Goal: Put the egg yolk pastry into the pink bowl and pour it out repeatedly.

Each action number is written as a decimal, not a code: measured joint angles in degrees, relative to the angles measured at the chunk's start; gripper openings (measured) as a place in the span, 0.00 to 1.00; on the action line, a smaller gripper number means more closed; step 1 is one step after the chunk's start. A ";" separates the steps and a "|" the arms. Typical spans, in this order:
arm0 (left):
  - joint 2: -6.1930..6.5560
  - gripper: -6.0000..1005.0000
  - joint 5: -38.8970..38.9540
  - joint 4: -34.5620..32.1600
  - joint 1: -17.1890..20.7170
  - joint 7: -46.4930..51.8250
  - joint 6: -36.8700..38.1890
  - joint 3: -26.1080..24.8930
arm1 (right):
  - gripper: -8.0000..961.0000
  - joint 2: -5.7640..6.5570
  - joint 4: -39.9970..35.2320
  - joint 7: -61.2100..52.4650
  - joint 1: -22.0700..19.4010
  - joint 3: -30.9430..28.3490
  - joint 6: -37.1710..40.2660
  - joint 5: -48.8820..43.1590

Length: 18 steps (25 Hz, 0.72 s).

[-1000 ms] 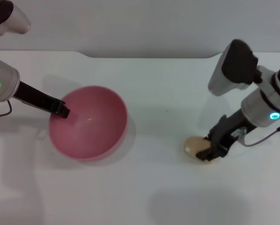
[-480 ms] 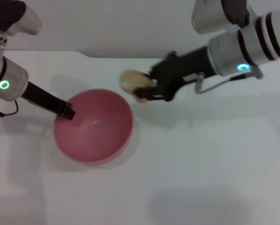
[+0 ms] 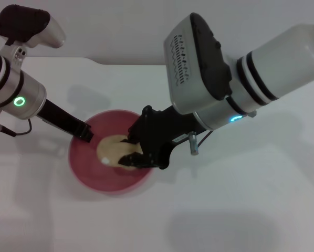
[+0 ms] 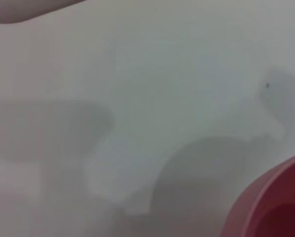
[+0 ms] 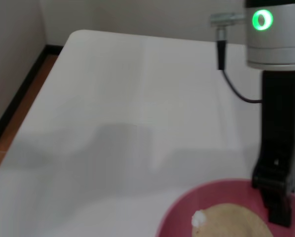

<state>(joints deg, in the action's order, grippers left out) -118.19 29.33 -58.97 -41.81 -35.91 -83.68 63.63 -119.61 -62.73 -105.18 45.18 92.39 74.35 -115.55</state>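
Overhead, your white table point(image 3: 241, 210) carried the pink bowl point(image 3: 83, 170) toward its left half, with the left gripper point(image 3: 85, 133) clamped on the bowl's left rim. Your right gripper point(image 3: 138, 156) reached over the bowl's right side, fingers closed around the egg yolk pastry point(image 3: 112, 148), which was held above the bowl's hollow.

light: bright, even | shadows: soft on table point(image 3: 241, 210) | left wrist view: blurred
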 joint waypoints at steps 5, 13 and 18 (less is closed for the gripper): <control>-0.02 0.01 0.08 -0.01 -0.21 0.02 0.01 0.19 | 0.25 -0.06 0.04 -2.39 -0.05 1.50 -1.42 0.60; -0.02 0.01 0.18 -0.29 0.65 0.05 0.80 0.18 | 0.53 -0.12 -0.29 -4.06 -1.12 -0.25 -2.46 0.55; 0.03 0.01 4.93 -5.33 4.97 -0.88 3.66 0.15 | 0.59 -0.11 -0.11 -4.79 -5.60 -10.27 -8.65 4.83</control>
<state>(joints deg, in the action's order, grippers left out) -118.16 34.26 -64.30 -36.83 -36.79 -80.02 63.79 -119.72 -62.83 -109.97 39.58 82.12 65.70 -110.72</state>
